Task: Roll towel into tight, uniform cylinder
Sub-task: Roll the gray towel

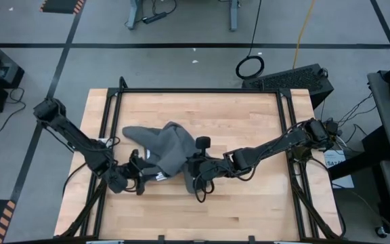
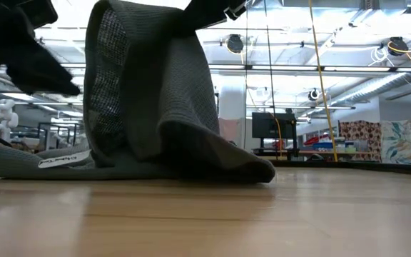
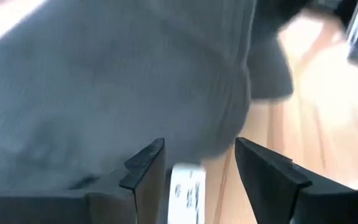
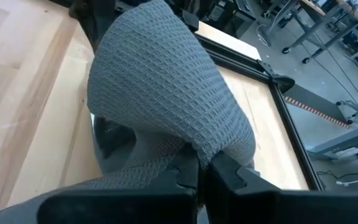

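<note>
Pinching a fold of the dark grey waffle-weave cloth towel (image 1: 164,149) mid-table, the right gripper (image 4: 204,167) tents it up, probably to flip it over. Left gripper (image 3: 194,163) sits spread apart beside the white tag (image 3: 186,193), holding nothing.

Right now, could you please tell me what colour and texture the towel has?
The towel is dark grey with a waffle-like grid weave, clearest in the right wrist view.
</note>
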You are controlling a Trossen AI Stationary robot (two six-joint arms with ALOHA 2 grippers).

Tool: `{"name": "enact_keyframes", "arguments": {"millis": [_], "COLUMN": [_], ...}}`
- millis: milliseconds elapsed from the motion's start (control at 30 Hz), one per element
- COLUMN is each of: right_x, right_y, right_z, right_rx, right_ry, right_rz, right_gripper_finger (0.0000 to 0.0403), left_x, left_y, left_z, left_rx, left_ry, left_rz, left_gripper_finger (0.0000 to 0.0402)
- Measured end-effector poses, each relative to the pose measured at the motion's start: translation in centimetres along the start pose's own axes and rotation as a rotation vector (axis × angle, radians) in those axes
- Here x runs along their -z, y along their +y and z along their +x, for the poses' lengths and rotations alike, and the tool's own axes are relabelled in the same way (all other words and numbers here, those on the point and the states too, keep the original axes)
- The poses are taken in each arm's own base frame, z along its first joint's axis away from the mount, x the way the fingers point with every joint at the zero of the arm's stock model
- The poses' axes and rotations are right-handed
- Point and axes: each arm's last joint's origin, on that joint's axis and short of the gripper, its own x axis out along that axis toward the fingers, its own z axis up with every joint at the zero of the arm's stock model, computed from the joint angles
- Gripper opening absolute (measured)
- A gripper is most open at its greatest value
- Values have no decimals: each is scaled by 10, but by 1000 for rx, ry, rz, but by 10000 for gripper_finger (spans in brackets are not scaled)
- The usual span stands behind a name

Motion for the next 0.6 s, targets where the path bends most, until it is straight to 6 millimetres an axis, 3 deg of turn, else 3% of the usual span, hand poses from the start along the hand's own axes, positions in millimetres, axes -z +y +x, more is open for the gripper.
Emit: {"name": "enact_keyframes", "arguments": {"millis": [233, 600], "right_x": [0, 10], "right_y": [-2, 0], "right_z": [1, 0], "right_rx": [3, -5], "right_ry": [3, 95], "right_rz": [2, 97], "right_gripper_finger": [1, 2], "left_x": [4, -17], "left_y": [-6, -7], "left_z": [16, 37], "left_rx": [-92, -141], "left_ry": [-148, -293], "left_rz": [97, 190], "left_gripper_finger": [198, 198]}}
